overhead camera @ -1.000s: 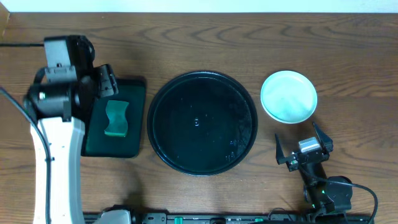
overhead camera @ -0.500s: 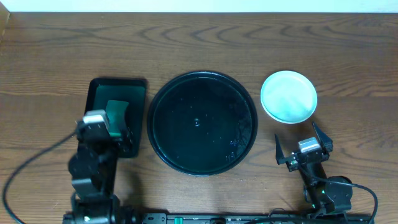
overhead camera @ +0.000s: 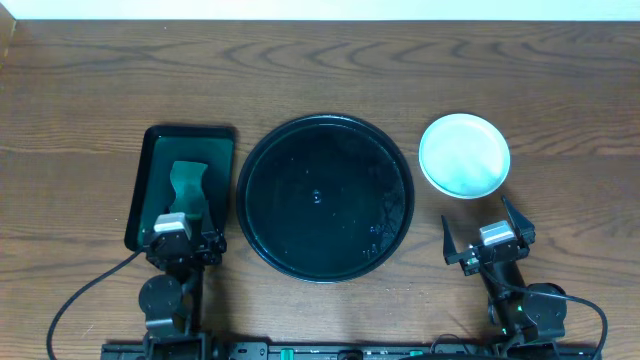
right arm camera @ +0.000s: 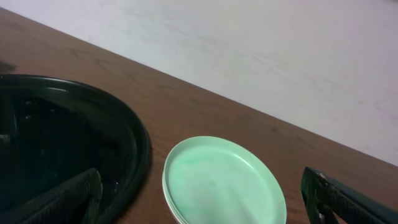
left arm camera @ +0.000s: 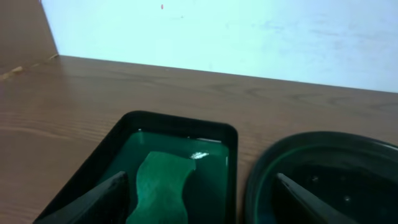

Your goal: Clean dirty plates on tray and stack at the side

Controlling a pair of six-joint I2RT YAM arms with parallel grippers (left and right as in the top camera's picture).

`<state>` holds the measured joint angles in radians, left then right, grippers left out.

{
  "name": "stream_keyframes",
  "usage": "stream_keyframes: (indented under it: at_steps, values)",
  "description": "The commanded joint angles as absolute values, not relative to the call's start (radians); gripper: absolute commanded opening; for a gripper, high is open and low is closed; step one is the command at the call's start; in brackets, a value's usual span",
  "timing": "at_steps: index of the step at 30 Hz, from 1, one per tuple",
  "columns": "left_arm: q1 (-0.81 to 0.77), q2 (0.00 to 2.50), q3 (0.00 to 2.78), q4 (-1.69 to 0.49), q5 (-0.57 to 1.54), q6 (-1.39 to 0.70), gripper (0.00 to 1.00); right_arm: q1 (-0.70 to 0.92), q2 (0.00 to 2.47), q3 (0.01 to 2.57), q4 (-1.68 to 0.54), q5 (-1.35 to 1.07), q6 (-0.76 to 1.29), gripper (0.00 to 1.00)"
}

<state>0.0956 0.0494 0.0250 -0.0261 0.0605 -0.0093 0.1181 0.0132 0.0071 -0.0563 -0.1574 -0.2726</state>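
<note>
The plates (overhead camera: 464, 155) lie stacked on the table to the right of the tray, a pale turquoise one on top (right arm camera: 224, 183). No plate lies in the round black tray (overhead camera: 325, 122), whose wet inside glistens. My right gripper (overhead camera: 477, 212) stands open and empty just in front of the stack, and the plates show between its fingers (right arm camera: 74, 196) in the right wrist view. My left gripper (overhead camera: 186, 236) is open and empty over the front end of the small dark-green tray. The black tray's rim (left arm camera: 323, 142) shows at the right of the left wrist view.
A green wavy sponge (overhead camera: 187, 185) lies in the rectangular dark-green tray (overhead camera: 150, 140) left of the black tray; the left wrist view shows the sponge (left arm camera: 163, 186) between my fingers. Both arm bases sit at the table's front edge. A pale wall runs along the back.
My left arm has drawn back from high over the green tray's back left to a low pose at the front edge. The right arm and plates have not moved.
</note>
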Motion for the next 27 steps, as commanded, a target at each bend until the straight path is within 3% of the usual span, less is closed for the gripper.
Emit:
stream_keyframes:
  at_steps: [1, 27]
  values:
    - [0.095, 0.003, 0.004, -0.070, 0.033, 0.007, 0.73, 0.113, 0.009, 0.006, -0.060, -0.162, -0.259, 0.99]
    - [0.095, 0.012, 0.004, -0.069, 0.030, 0.007, 0.73, 0.113, 0.009, 0.006, -0.060, -0.162, -0.259, 0.99]
